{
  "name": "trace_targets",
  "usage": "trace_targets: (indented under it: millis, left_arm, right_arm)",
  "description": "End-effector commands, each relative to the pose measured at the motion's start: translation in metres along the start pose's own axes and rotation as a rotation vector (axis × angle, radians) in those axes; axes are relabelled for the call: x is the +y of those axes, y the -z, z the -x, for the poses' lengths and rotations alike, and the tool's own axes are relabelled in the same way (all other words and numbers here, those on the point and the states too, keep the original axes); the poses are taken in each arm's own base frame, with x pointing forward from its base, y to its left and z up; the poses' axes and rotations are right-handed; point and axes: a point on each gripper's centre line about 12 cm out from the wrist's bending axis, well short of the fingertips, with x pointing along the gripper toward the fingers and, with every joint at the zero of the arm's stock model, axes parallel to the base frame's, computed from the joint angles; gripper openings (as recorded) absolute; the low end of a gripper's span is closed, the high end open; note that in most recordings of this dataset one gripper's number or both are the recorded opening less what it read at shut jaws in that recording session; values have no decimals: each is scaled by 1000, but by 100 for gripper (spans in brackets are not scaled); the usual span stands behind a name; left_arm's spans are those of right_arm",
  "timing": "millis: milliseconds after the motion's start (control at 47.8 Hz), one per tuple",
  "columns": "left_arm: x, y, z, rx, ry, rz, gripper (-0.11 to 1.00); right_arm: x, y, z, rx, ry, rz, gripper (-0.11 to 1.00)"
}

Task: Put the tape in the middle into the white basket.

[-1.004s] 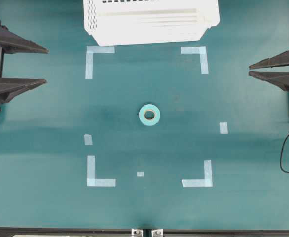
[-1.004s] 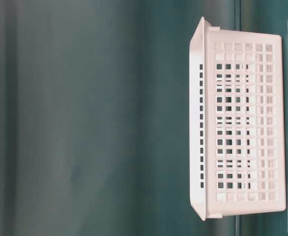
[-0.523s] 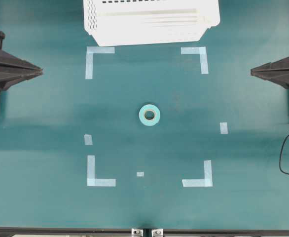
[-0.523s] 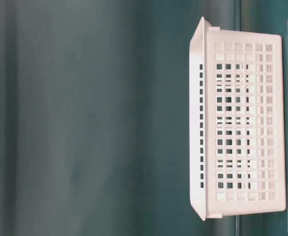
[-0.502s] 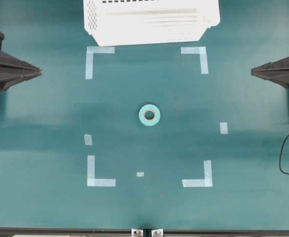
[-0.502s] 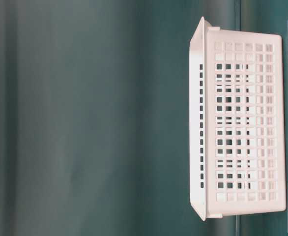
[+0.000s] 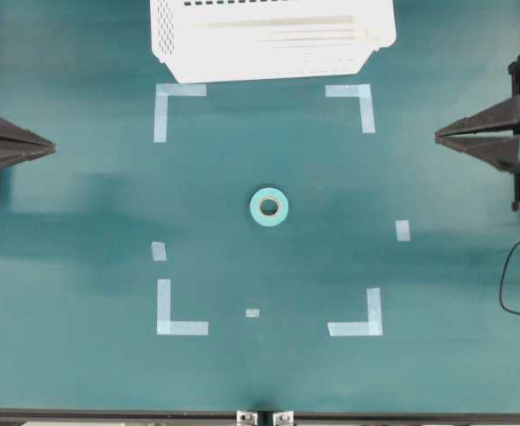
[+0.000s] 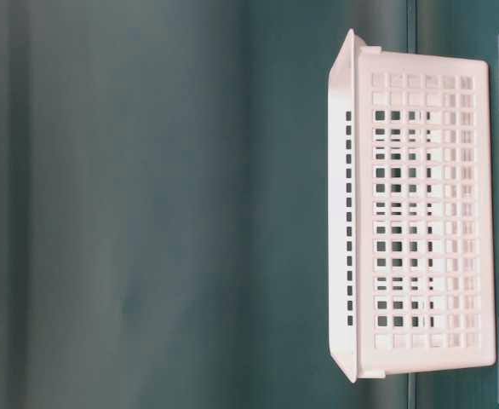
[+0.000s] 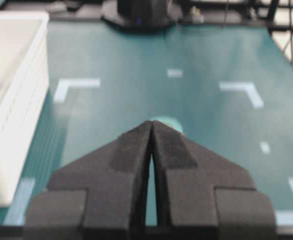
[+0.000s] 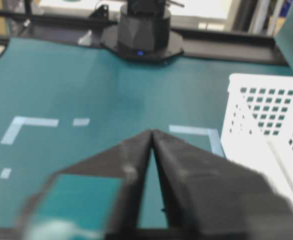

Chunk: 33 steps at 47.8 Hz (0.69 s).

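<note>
Left gripper (image 9: 152,125) has its jaws together, holding nothing; the tape (image 9: 167,123) lies straight ahead of its tips, well apart. Right gripper (image 10: 152,133) likewise is closed and empty. The basket (image 7: 269,37) sits at the far table edge, between both arms.

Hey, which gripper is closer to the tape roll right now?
Right. The right gripper sits off toward the table's right edge from the tape roll, nearer the basket end. The left gripper is farther away at the opposite edge.
</note>
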Motion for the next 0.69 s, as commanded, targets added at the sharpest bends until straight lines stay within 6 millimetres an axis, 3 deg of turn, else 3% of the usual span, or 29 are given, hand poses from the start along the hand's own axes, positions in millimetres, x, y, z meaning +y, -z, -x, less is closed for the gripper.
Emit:
trace_targets:
  millis: [0,146,251,669]
  left_arm:
    - [0,3,2,15,3,6,-11]
    - [0,6,2,40,4,3,-11]
    - [0,11,3,61,3,1,-11]
    - [0,29,4,103,2,6,-11]
  right_arm:
    - [0,-5,-1,-23,-2,0,37]
    - [0,-4,-1,-43,-4,0,81]
    - [0,-2,-2,-43,-4,0,98]
    - [-1,16,-18,-3,-2,-3,99]
